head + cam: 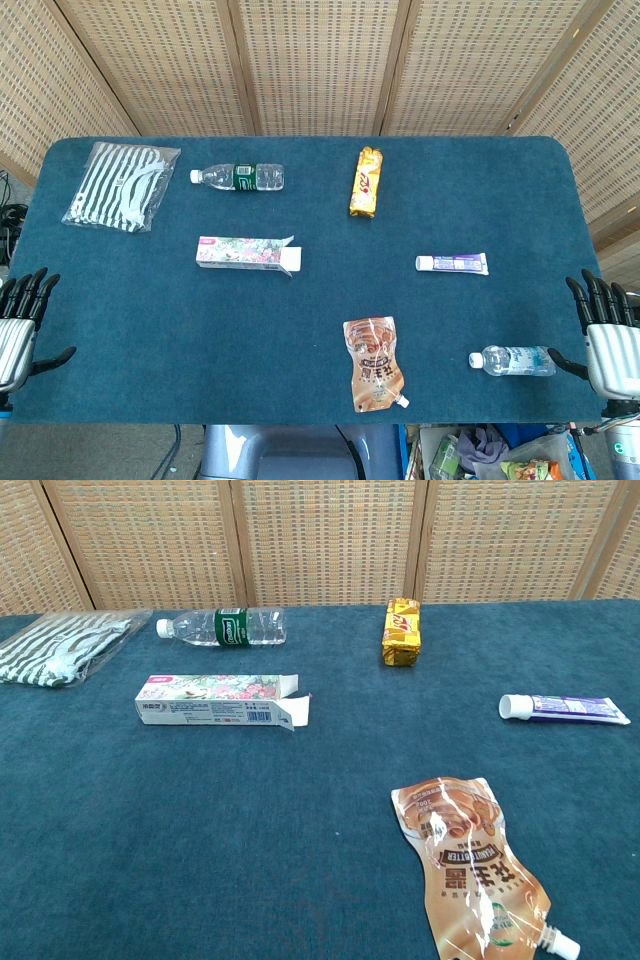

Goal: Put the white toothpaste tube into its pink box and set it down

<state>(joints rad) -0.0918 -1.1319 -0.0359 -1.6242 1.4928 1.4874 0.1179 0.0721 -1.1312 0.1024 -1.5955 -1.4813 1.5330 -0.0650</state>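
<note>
The blue counter (300, 330) carries the pink box (247, 253) at centre left, lying flat with its right end flaps open. It is judged light and crushable, best held by its long sides. The white toothpaste tube (452, 263) lies well apart at the right, cap pointing left; it is judged light, soft and smooth, best taken across its body. The left robot hand (20, 320) and right robot hand (610, 335) are held at the near edges, fingers spread, nothing grasped.

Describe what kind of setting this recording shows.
Probably an indoor test setup, not a home: a table covered in blue cloth, woven screen panels behind it, and unrelated items spread apart, like a toothpaste tube and snack bar.
</note>
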